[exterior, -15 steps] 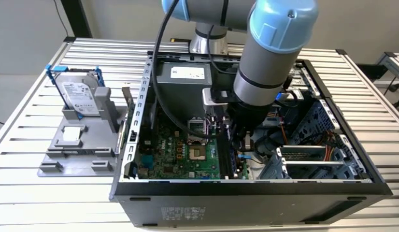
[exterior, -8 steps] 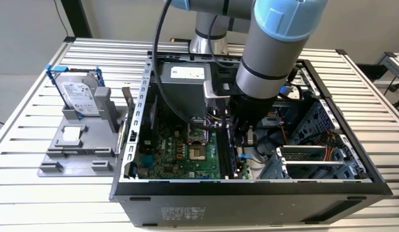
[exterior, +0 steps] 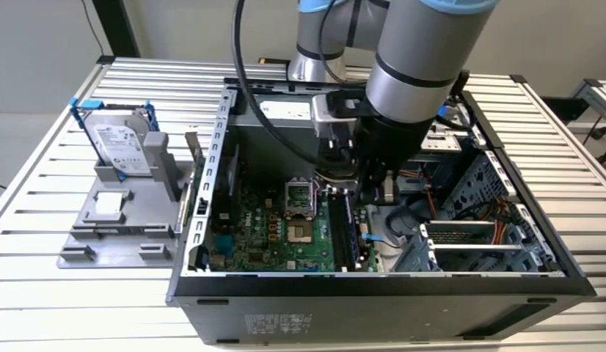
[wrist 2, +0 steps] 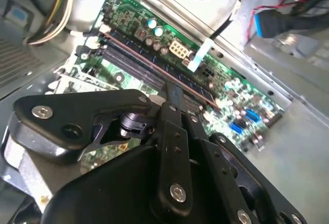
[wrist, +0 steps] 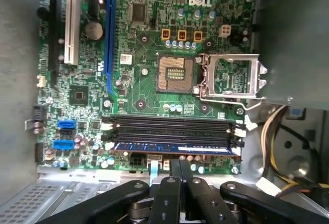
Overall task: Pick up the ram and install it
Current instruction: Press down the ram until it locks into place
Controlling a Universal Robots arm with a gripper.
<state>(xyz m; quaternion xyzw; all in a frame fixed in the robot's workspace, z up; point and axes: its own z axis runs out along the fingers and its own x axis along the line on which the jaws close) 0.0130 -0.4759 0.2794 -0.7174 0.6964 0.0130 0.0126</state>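
We see ram [wrist: 175, 148] seated in board [wrist: 149, 39] slot | claw [wrist: 180, 170] pinched narrow above it | our risk: uneven press leaves it unlatched.

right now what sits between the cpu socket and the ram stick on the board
In the first wrist view, empty black memory slots run between the open cpu socket and the ram, which lies in the slot nearest the gripper.

- Your surface [exterior: 48, 183] is a slatted aluminium top, pale grey.
- An open computer case [exterior: 381, 293] lies directly on it, side panel off.
- Toward the exterior view's left, a grey fixture [exterior: 117, 227] sits on the slats just beside the case, holding a hard drive [exterior: 117, 139] upright.
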